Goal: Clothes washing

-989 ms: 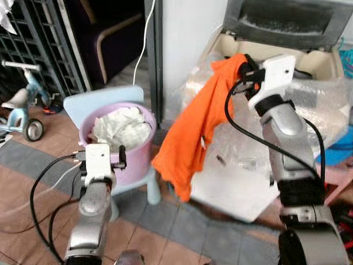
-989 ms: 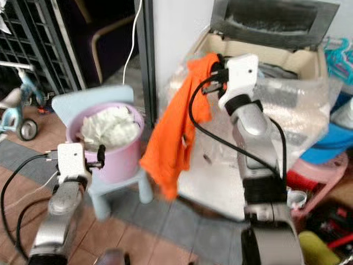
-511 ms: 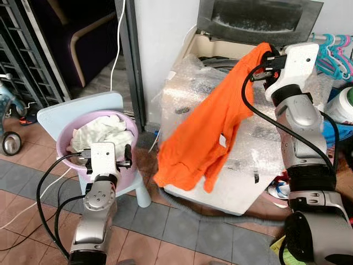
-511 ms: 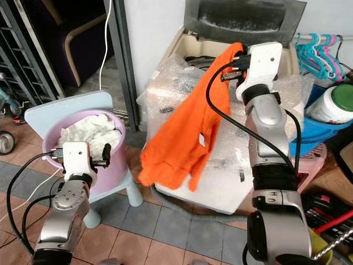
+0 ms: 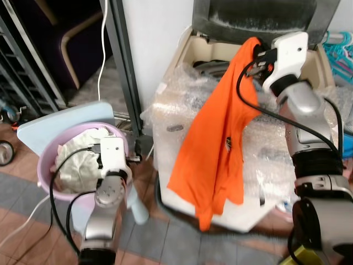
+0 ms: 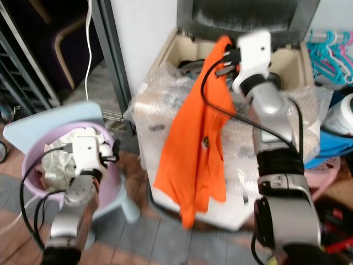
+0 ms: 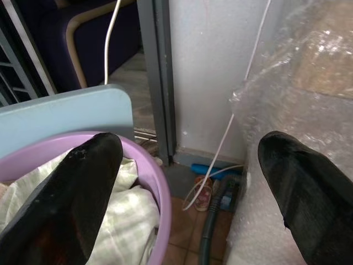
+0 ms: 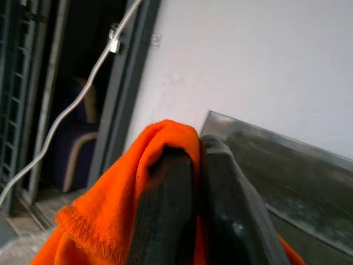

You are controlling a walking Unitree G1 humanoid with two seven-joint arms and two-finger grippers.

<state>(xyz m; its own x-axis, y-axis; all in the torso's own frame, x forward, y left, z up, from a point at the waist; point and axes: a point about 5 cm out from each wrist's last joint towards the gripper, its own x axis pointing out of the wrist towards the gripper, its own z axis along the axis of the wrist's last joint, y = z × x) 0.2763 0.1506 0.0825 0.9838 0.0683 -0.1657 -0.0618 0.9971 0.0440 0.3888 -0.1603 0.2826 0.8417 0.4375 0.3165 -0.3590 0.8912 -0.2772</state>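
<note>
Orange shirt (image 5: 218, 143) is dangling over the washer's (image 5: 182, 118) open top, your right gripper (image 5: 259, 53) jaws pinching it tight; your left gripper (image 7: 187, 182), jaws wide and empty, is hovering by the purple basket (image 5: 47, 165).

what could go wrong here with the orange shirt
1. The right gripper pinches only a small fold of the orange shirt, so it could slip free.
2. Most of the shirt hangs down outside the washing machine, over the bubble wrap; released now, it would likely slide to the floor.
3. The black cable on the right arm lies against the cloth and might snag it.
</note>
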